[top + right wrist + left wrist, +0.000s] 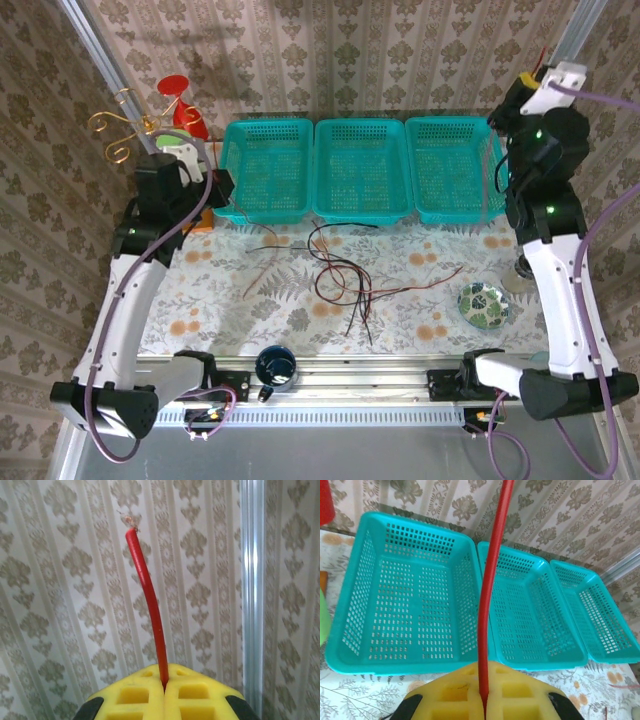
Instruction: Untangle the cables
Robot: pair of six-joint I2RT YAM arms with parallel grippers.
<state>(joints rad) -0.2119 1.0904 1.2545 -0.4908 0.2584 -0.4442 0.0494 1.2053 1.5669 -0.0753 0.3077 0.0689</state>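
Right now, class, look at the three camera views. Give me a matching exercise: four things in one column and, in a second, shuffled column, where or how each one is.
Column one
1. left gripper
2. right gripper
3. patterned bowl
4. dark cup

Column two
A. on the near rail
B. shut on a red cable, wallpaper ahead
C. on the table, beside the right arm
D. shut on a red cable, teal baskets ahead

Pairs: 1-D, 2-B, 3-C, 4-A
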